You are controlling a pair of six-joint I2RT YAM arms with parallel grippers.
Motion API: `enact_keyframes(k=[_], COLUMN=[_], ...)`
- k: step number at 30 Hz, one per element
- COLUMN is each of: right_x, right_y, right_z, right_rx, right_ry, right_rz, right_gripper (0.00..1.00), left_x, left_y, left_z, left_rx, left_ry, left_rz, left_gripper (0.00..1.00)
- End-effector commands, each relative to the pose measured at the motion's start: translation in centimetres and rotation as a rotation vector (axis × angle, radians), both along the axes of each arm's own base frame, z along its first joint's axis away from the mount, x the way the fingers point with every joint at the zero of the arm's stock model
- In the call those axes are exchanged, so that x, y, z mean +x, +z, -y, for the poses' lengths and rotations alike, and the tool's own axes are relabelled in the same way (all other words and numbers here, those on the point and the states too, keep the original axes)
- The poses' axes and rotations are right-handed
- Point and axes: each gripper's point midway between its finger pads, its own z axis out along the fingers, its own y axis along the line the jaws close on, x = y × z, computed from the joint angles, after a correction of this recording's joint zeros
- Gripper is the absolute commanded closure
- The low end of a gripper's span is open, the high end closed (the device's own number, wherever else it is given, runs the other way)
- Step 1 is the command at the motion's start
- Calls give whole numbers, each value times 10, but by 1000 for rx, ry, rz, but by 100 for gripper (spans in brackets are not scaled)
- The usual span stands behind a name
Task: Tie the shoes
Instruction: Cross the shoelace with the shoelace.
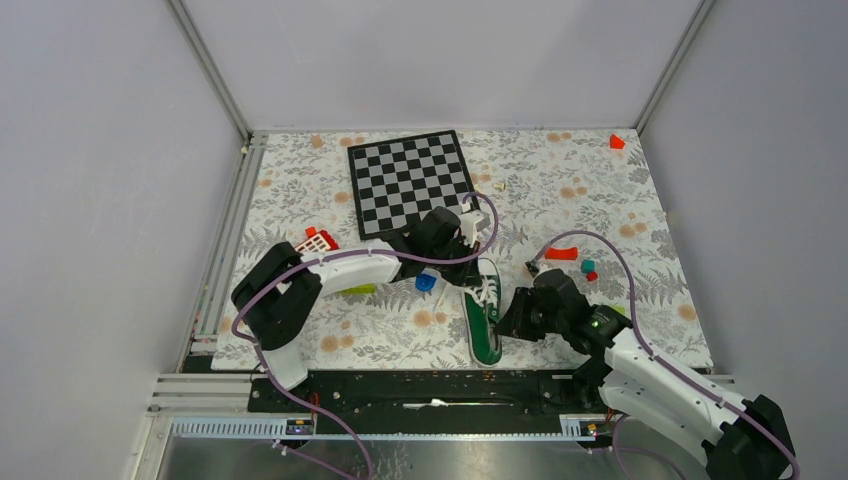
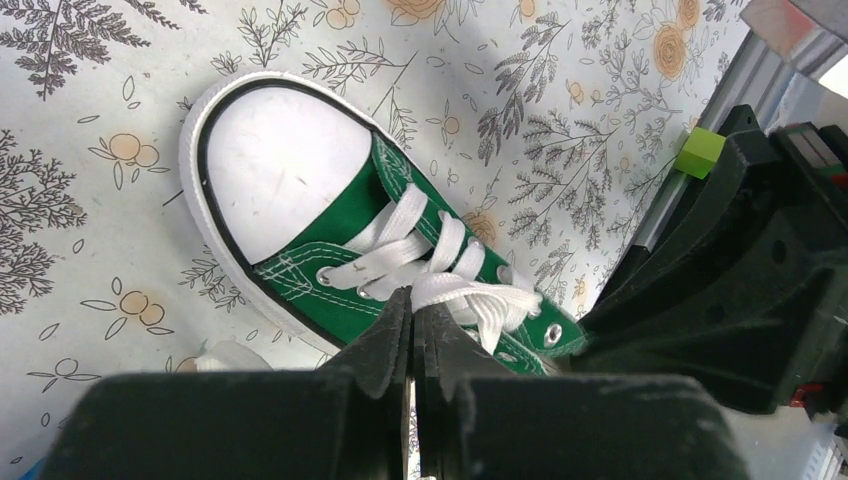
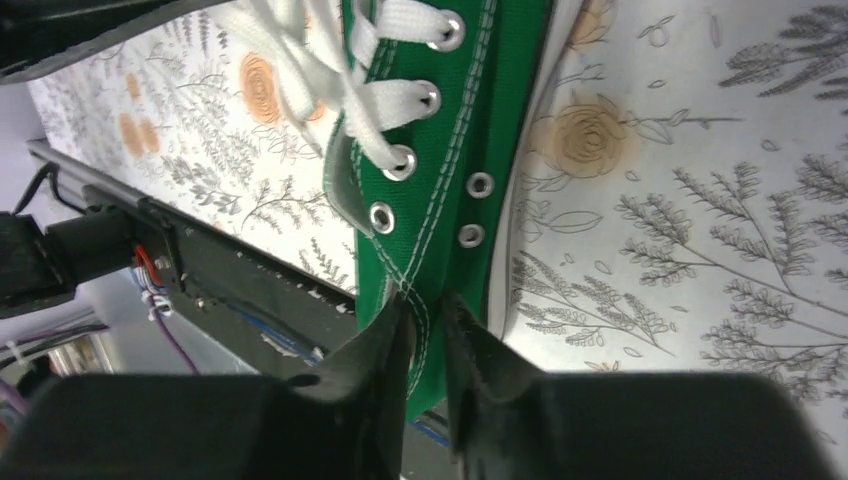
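The green sneaker (image 1: pixel 484 335) with white laces lies on the floral table between my two grippers. My left gripper (image 1: pixel 470 275) is over its laced part. In the left wrist view, the left gripper (image 2: pixel 415 300) is shut on a white lace (image 2: pixel 480 298) just above the eyelets, and the shoe's white toe cap (image 2: pixel 285 165) lies beyond. My right gripper (image 1: pixel 505 325) is at the shoe's right side. In the right wrist view, the right gripper (image 3: pixel 428 310) is slightly open at the green canvas edge (image 3: pixel 500 120) near the empty top eyelets.
A chessboard (image 1: pixel 410 180) lies at the back. Small pieces lie around: blue (image 1: pixel 426 283) by the shoe, red (image 1: pixel 561 253) and teal (image 1: pixel 588 266) to the right, a red-white one (image 1: pixel 317 241) to the left. A lime cube (image 2: pixel 699 152) is near the right arm. A black rail (image 1: pixel 420 385) runs along the near edge.
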Motion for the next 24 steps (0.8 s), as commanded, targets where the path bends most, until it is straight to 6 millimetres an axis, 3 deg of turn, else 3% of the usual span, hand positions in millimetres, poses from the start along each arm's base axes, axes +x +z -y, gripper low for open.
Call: enact_keyframes(k=[1, 2, 3, 6, 8, 11, 14, 18, 21, 24], right_x=[4, 6, 10, 27, 39, 59, 77, 88, 88, 86], right_y=[27, 29, 35, 57, 70, 76, 72, 68, 60, 53], right_z=[-22, -18, -14, 4, 11, 17, 12, -2, -14, -23], right_rx=[119, 88, 60, -57, -114, -161, -138, -68, -13, 43], right_ry=[-27, -24, -22, -23, -11, -7, 3, 62, 119, 162], right_rz=[6, 25, 55, 181, 245, 265, 208, 143, 77, 18], right_gripper=[62, 49, 45, 36, 36, 50, 98, 99, 87, 83], left_x=[10, 9, 8, 6, 5, 5, 6, 8, 8, 8], left_y=[17, 17, 15, 14, 14, 13, 17, 24, 24, 23], left_z=[7, 7, 5, 3, 3, 3, 3, 3, 3, 3], left_rx=[-31, -29, -25, -29, -31, -32, -46, -86, -93, -90], left_ry=[-12, -19, -23, -32, -40, -44, -37, -23, -25, -30], left_rz=[62, 64, 66, 77, 80, 84, 96, 130, 142, 141], left_gripper=[100, 100, 100, 100, 100, 100, 100, 100, 100, 100])
